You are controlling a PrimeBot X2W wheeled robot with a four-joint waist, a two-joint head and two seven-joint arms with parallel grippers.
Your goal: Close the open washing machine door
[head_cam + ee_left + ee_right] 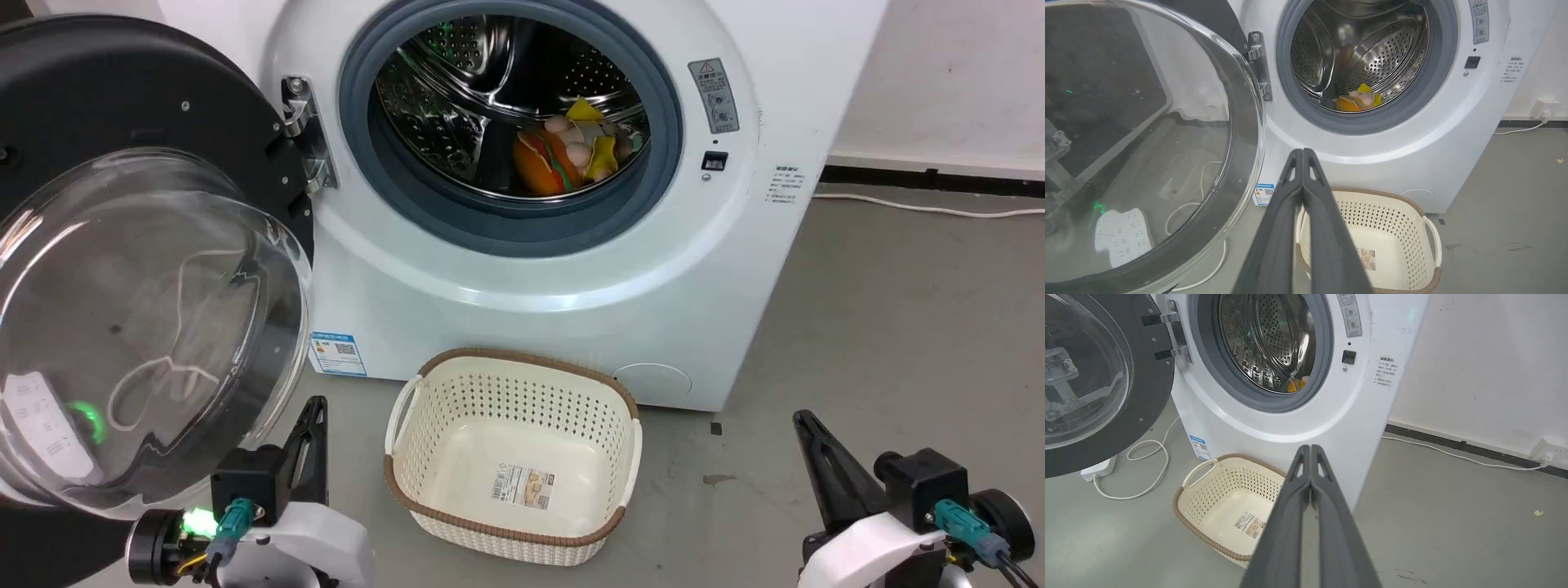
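Standing on a grey concrete floor [898, 327] against a white wall [939, 73], the washing machine [571, 278] faces the robot with its round opening uncovered. A dark baseboard [1474, 449] runs along the foot of the wall at right, and a thin white cable [922, 208] lies on the floor beside it.

The washing machine door [147, 245] hangs wide open at the machine's left side, carried by a metal hinge [306, 135] at the left edge of the opening. It stands upright on a vertical hinge line. Its inner face, with a black rim [106, 90] and a bulging glass bowl [131, 343], points out into the room toward the robot. Being round, it shows no long axis.

Within the grey gasket [522, 233], the perforated steel drum [465, 90] holds a toy hamburger [543, 163] and other small soft things low at right. A blue label [337, 353] sits low on the machine's front. A cream basket [506, 392] with a sticker [522, 487] on its bottom rests on the floor just before the machine. A white power strip [1098, 469] and a looped cord [1151, 457] lie on the floor below the door.

The left tool [1303, 152] sits just beneath the bowl in the head view, its 2 fingers [1284, 220] clenched together on nothing. The right tool [1310, 447], well apart from the door at lower right, is likewise clenched with nothing between its fingers [1290, 522].
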